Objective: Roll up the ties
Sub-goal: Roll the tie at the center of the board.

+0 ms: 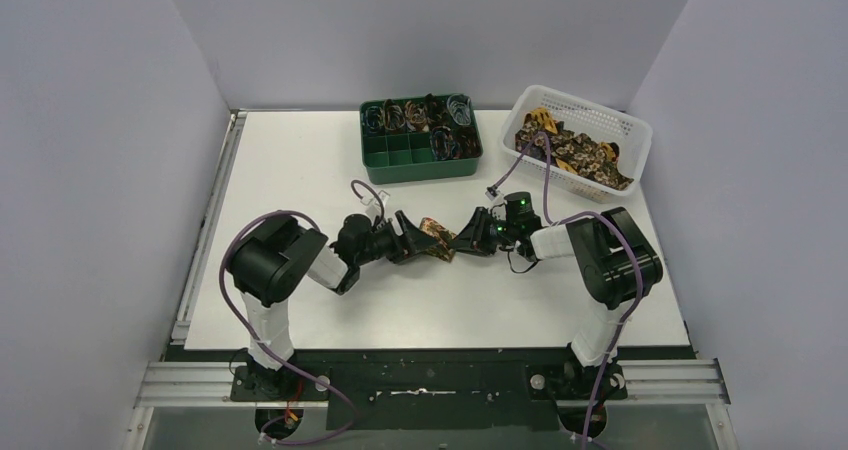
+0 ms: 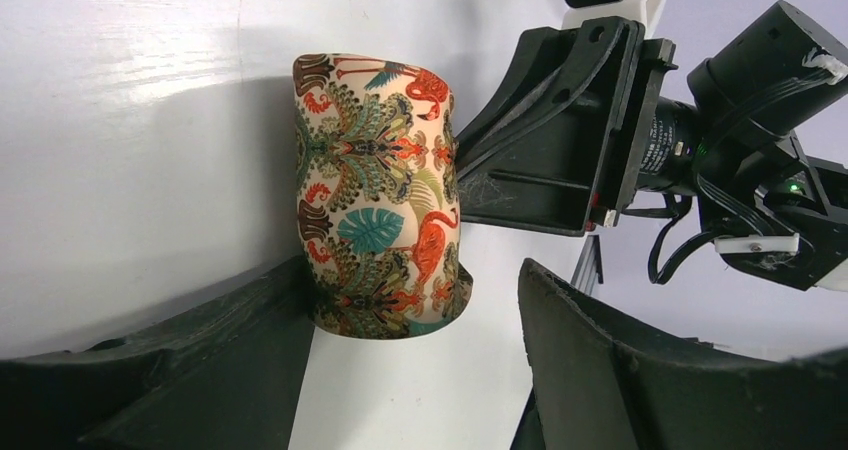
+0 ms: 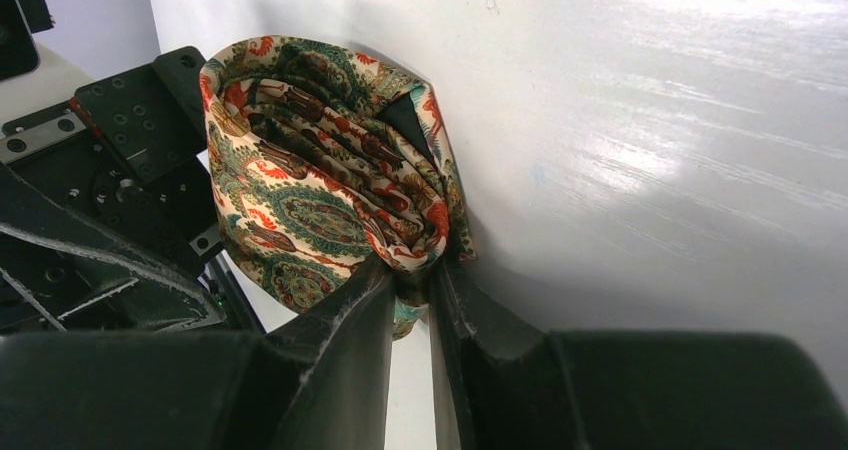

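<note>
A rolled tie (image 3: 330, 170) sits at the middle of the counter (image 1: 300, 170), an edge of its layers pinched in the closed right claw (image 3: 410, 288), while the left claw (image 2: 410, 285) straddles it, jaws wide. The risk: with only that thin pinch holding, a tug or slip could let the coil spring loose and unwind.

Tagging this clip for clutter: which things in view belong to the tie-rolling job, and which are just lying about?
Job:
- rolled tie, pinched by the right end effector, left end effector open around it
- loose ties in the white basket
- coiled ties in the green tray

Lying about:
- nothing
</note>
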You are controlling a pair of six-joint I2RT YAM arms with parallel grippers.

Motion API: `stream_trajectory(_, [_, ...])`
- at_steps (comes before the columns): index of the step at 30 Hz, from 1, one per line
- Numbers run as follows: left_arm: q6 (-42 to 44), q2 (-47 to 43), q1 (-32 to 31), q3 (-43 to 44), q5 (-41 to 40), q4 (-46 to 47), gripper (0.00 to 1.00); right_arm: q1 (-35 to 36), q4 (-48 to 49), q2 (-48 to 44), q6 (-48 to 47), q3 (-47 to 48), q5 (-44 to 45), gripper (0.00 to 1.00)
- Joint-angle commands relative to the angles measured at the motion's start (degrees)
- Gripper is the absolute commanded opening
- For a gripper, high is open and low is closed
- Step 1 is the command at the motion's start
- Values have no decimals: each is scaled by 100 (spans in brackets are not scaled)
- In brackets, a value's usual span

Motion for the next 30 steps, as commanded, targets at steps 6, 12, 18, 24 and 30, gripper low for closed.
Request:
stream_trajectory(6, [-107, 331, -158, -32, -284, 581, 66, 35, -195, 319, -143, -214, 578, 19])
stream_trajectory(12, [-6, 398, -218, -75, -521, 529, 65, 35, -214, 272, -138, -208, 576, 19])
stream_trajectory(18, [273, 132, -207, -124, -885, -71, 68, 11, -298, 210, -176, -197, 617, 19])
stream_trajectory(24, [731, -351, -227, -111, -1324, -1159, 73, -12, -346, 216, -194, -172, 638, 19])
stream_trajectory(30, [929, -458, -243, -32, -1484, -1414, 75, -17, -359, 184, -199, -171, 609, 19])
